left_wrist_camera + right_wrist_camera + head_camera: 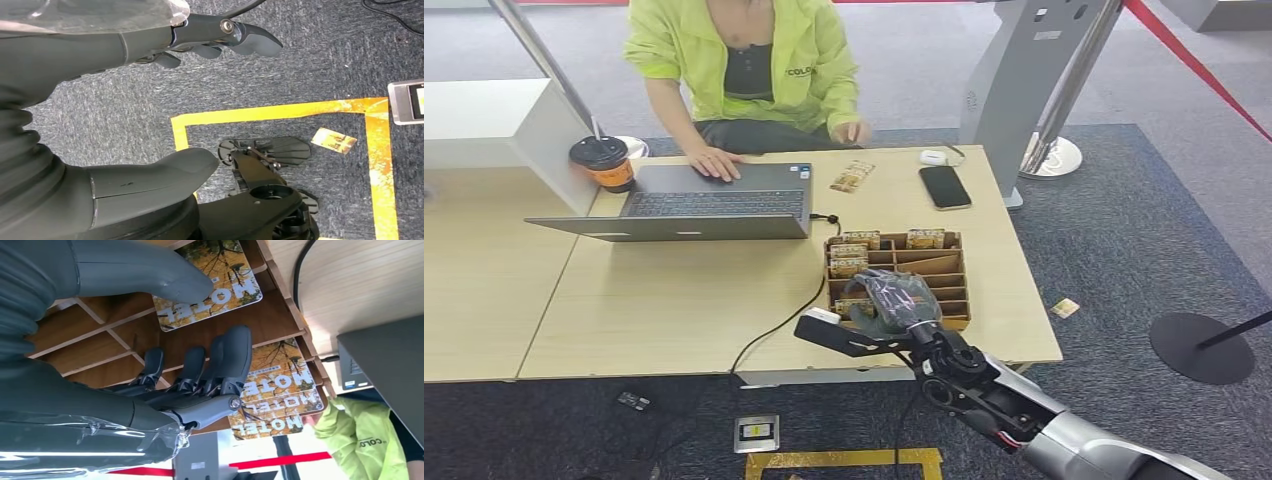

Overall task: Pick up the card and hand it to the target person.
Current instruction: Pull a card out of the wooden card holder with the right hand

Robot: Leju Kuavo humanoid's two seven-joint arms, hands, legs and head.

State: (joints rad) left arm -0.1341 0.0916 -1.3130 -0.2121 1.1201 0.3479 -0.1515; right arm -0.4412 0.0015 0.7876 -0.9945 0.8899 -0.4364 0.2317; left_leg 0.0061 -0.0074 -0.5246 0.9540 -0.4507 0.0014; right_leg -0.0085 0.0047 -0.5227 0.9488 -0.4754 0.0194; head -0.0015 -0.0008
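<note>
While the head view sets the right hand [894, 300] over the wooden card box [952, 296] at lower centre, the right wrist view shows its thumb [165, 280] touching a HOTEL card [215, 287], fingers [235, 357] apart and grasping nothing, whereas the left hand [150, 100] hangs empty, spread above carpet [300, 75].

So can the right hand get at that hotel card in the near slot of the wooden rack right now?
Probably yes. The right hand hovers open over the wooden rack, its thumb already over the near hotel card and nothing lying between them. The slot dividers may make the pinch awkward.
</note>
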